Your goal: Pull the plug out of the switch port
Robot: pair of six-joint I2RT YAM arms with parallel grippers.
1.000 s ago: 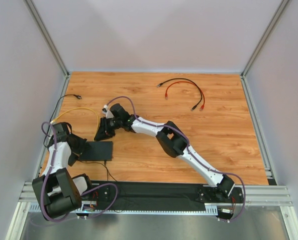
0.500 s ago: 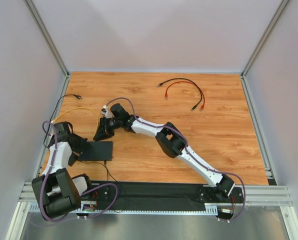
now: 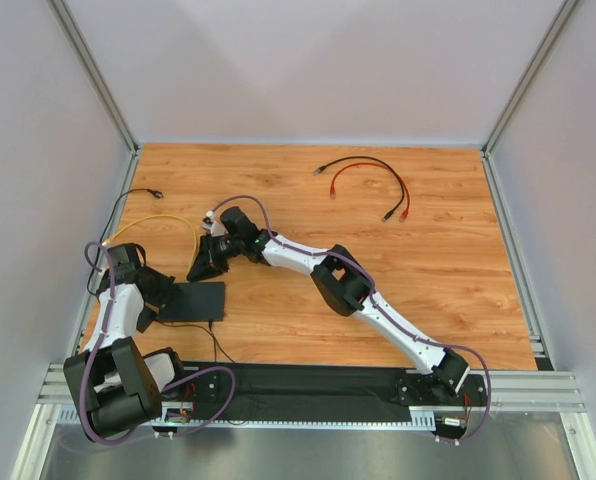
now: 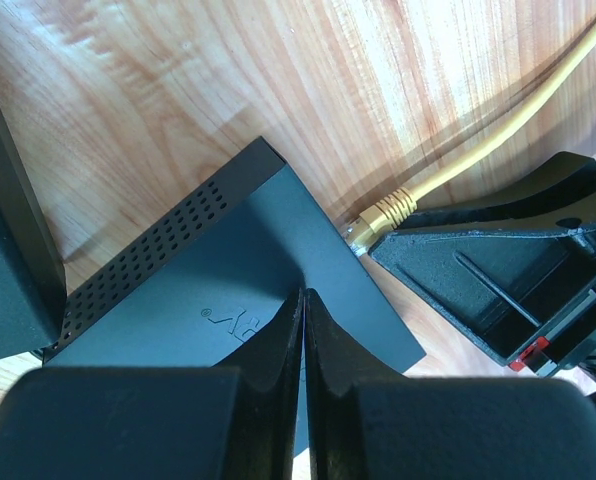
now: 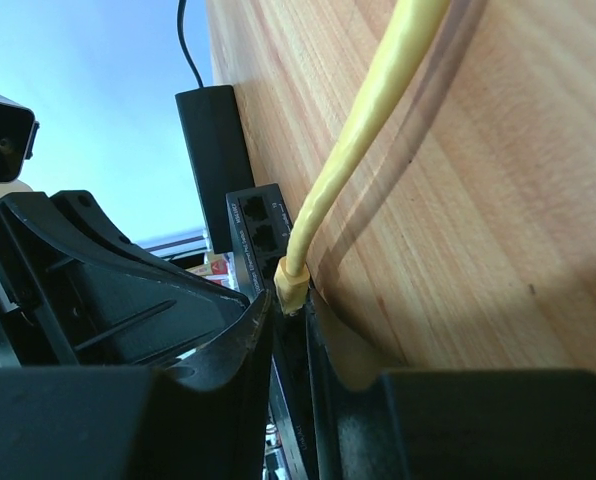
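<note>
wood table (image 3: 448, 260), plug (image 5: 290, 286) between right tool (image 5: 287, 335)

raised logo (image 4: 225, 320) on switch (image 4: 248, 250) top, inverted, letters unreadable

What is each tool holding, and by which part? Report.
Left tool: shut, nothing held. Right tool brackets the plug by its boot at the switch; grip unclear.

This is a robotics lab test cell. A wood-grain desk (image 3: 448, 290) is boxed in by plain pale panel walls (image 3: 308, 70) on silver aluminium frame posts (image 3: 96, 75). Two white-and-black robot arms (image 3: 298, 255) are bolted to a flat black base plate (image 3: 308, 385) on slotted aluminium rails (image 3: 538, 385). Loose black and red network patch cables (image 3: 378, 166) lie well beyond the right claw (image 3: 196, 272).
</note>
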